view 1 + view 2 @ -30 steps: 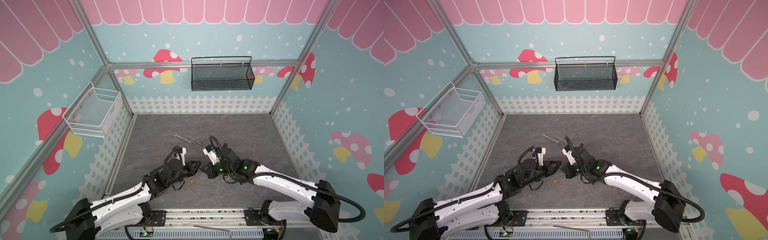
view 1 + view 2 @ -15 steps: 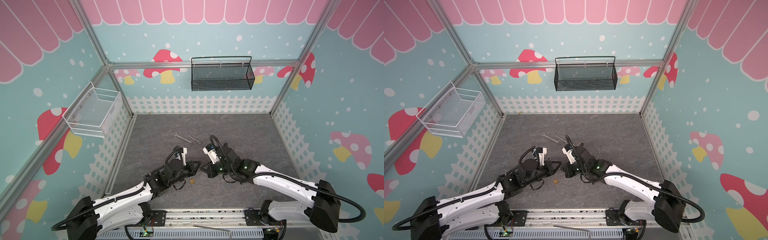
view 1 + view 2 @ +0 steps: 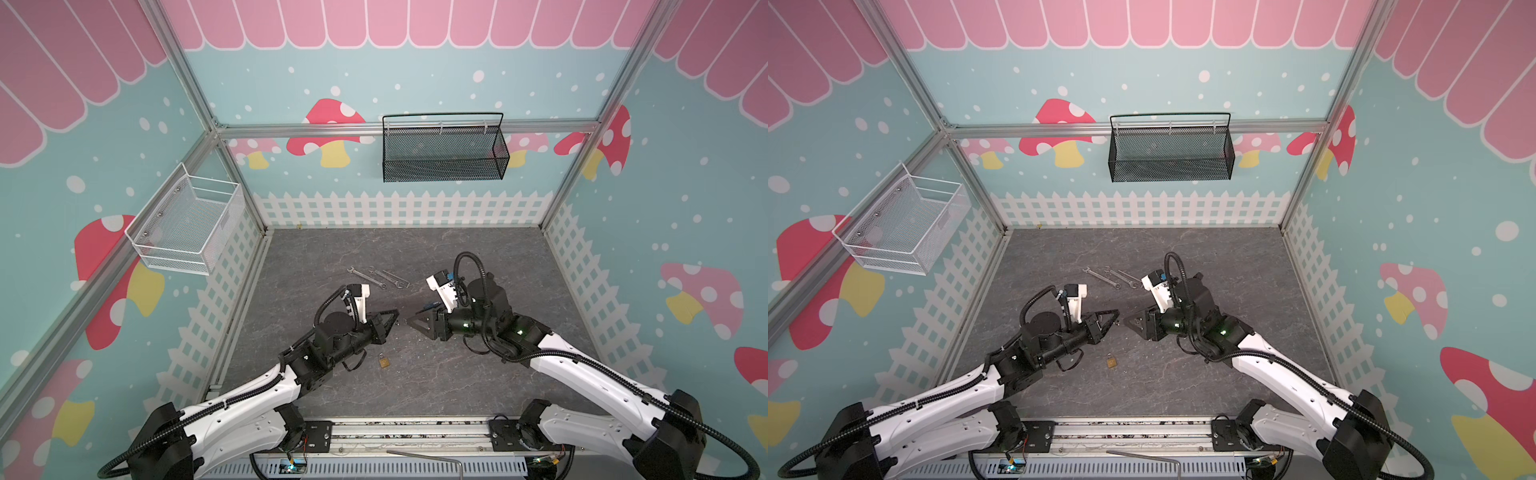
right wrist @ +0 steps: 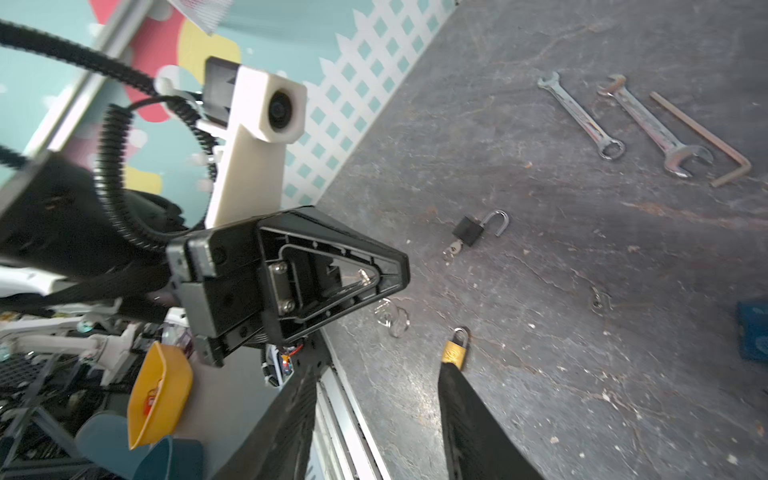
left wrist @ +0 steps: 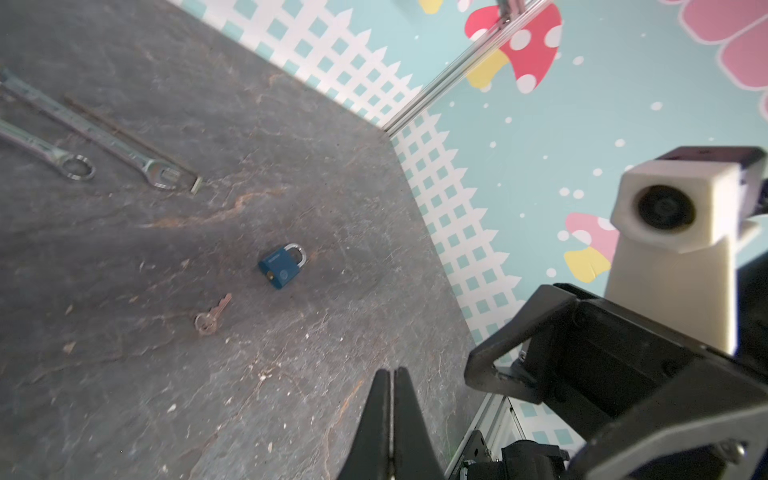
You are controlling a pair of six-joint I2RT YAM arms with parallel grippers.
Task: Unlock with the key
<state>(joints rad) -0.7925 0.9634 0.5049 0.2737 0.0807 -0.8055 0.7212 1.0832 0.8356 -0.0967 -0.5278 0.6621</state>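
My left gripper (image 3: 394, 317) is shut, hovering over the grey floor. In the right wrist view a small key ring (image 4: 390, 320) hangs under its tip, so the key seems pinched there; its blade is hidden. My right gripper (image 3: 410, 322) faces it a short gap away, open and holding nothing, with fingers (image 4: 469, 415) spread partway. A brass padlock (image 3: 383, 360) lies shut below both tips. A blue padlock (image 5: 282, 266) lies shut beside a loose coppery key (image 5: 212, 318). A black padlock (image 4: 473, 230) lies with its shackle open and a key in it.
Two wrenches (image 3: 374, 276) and a bent hex key (image 4: 706, 141) lie further back on the floor. A black mesh basket (image 3: 444, 149) hangs on the back wall and a white one (image 3: 187, 224) on the left wall. The metal rail (image 3: 415, 430) runs along the front.
The two grippers met tip to tip before. The left jaws have shut and the right jaws have opened, and the right gripper has drawn back a little to the right.
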